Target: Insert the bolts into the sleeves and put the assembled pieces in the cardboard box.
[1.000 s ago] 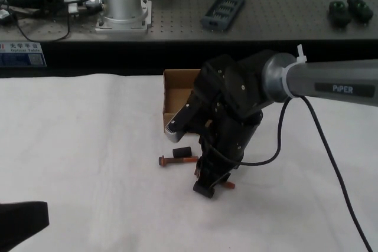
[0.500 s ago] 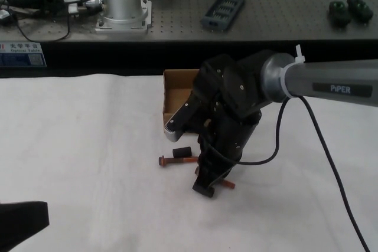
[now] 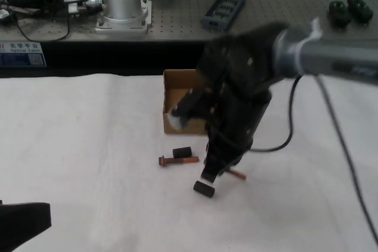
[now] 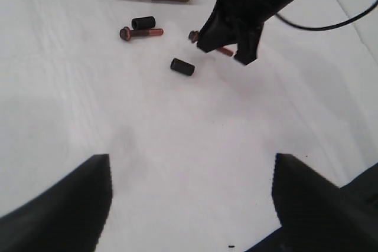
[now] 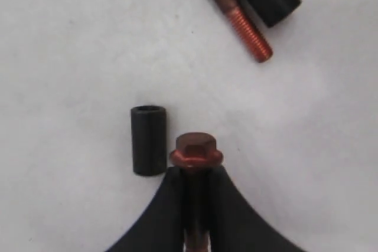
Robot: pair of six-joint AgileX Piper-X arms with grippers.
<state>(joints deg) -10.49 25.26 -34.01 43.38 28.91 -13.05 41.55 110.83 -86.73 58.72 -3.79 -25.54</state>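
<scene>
The right gripper [image 5: 196, 175] is squeezing a copper-coloured bolt [image 5: 196, 150] tight between its two fingers. The bolt's six-sided head pokes out past the fingertips. A short black sleeve [image 5: 148, 140] lies on its side just beside that head, with its open end showing. Seen from above, this sleeve sits on the white cloth [image 3: 88, 146] just on the near side of the right gripper. A second bolt [image 3: 177, 160] lies flat a little to the left and a bit farther away. A second sleeve [image 3: 183, 151] lies just beside it on the far side. Farther back stands the cardboard box [image 3: 177, 78], open at the top and partly hidden by the black arm. The left gripper [image 4: 190, 163] is at the near side of the cloth, well apart from all the parts. Its fingers are spread wide and it holds nothing. Past the far edge of the cloth there is a grey bench [image 3: 277, 22] full of little holes
</scene>
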